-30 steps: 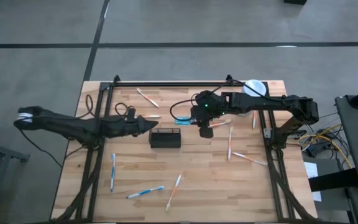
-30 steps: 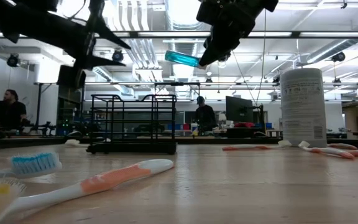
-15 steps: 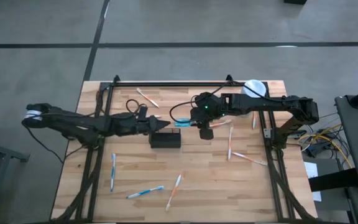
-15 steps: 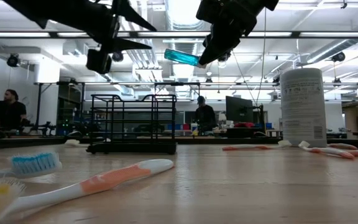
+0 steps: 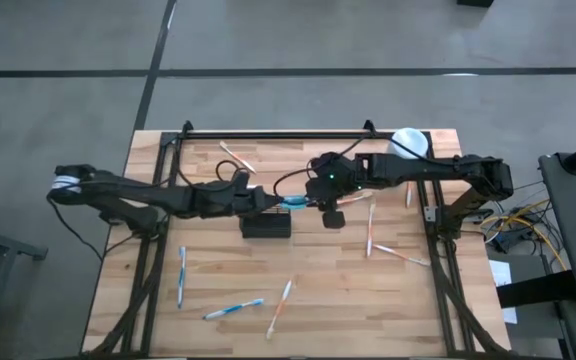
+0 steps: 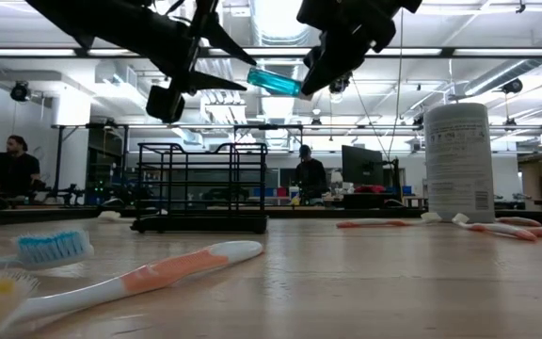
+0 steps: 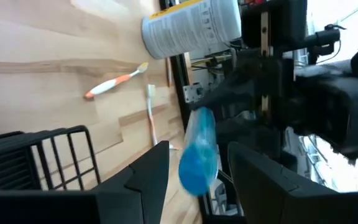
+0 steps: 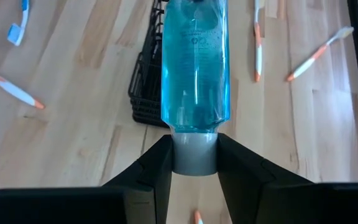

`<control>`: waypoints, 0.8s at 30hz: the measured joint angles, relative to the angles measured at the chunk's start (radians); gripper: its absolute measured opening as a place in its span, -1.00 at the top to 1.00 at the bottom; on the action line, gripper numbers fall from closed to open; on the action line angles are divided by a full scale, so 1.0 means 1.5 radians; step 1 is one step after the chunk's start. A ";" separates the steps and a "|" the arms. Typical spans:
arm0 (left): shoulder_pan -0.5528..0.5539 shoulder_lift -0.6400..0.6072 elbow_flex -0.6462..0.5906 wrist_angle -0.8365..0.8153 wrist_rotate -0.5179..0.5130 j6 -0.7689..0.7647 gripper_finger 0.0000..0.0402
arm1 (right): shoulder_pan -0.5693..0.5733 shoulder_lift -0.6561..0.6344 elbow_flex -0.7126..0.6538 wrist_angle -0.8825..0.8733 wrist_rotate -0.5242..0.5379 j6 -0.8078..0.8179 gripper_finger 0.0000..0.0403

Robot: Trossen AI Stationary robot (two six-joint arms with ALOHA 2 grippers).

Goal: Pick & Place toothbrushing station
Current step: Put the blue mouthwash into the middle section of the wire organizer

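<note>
in the low view, orange and blue toothbrushes [image 6: 139, 275] lie nearest on the table [image 6: 365, 282], out of play. past them the basket [image 6: 200, 186] stands upright on the wood, nothing visible inside. just above it the right gripper [image 8: 194, 158] pinches a blue bottle [image 6: 274, 82] by its grey cap, the bottle tilted and pointing toward the left arm. the left gripper [image 7: 194, 171] hangs spread, its fingers either side of the bottle's free end but not pressing on it.

the step in hand looks like a handover in the air over the basket [image 5: 266, 224], or a steadying before the bottle [image 5: 293, 200] goes down into it. next, the left fingers need to close squarely on the body before the right lets go, and the bottle has to tip upright or lie flat to fit the low walls.

hard to tell: whether the left fingers already touch the bottle. farther back the white canister [image 6: 457, 162] stands near the table's far right corner. beyond that, people sit at desks in the room.
</note>
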 joint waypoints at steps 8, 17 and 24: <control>0.003 0.012 0.000 0.021 0.015 -0.002 0.14 | 0.006 0.000 0.000 0.011 0.000 -0.008 0.47; 0.003 0.017 0.001 0.026 0.024 -0.002 0.14 | 0.006 0.001 0.000 0.037 0.002 -0.008 0.47; 0.003 0.017 0.001 0.024 0.028 -0.001 0.15 | 0.006 0.002 0.000 0.037 0.002 -0.006 0.47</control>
